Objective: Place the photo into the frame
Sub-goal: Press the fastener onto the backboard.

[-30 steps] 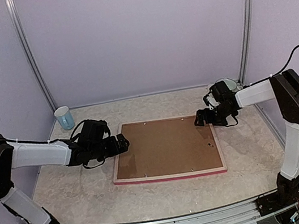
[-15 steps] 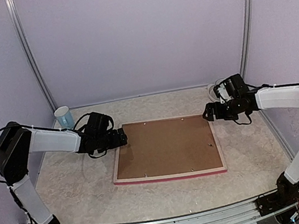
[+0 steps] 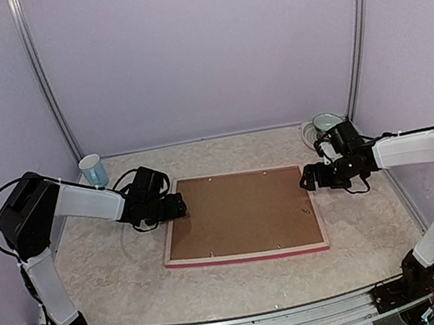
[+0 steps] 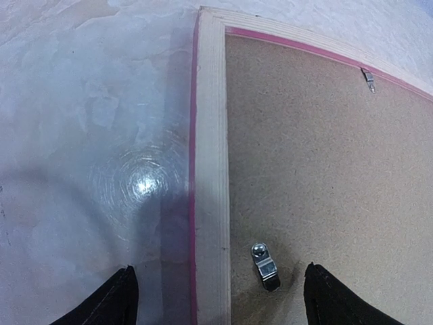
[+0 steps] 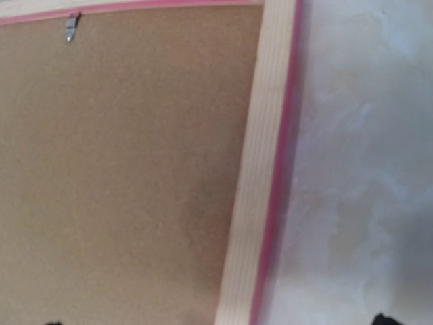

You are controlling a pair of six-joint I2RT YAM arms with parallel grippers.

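Frame [image 3: 249, 252], large, rectangular, thin-railed, pink edges, pale wood back: lies back-up and flat at the middle of the pale marbled counter [image 3: 118, 271], long axis running left to right between my two arms. Plain brown backing board [image 3: 242, 212] fills it. I see no photo, and cannot tell whether it lies beneath. Left gripper [image 3: 181, 205]: jaws apart, holding nothing, over the left short rail near its far corner, with a small metal turn clip [image 4: 264, 263] just inside. Right gripper [image 3: 306, 178]: jaws wide, empty, at the right short rail. Each arm looks equally near its own end.
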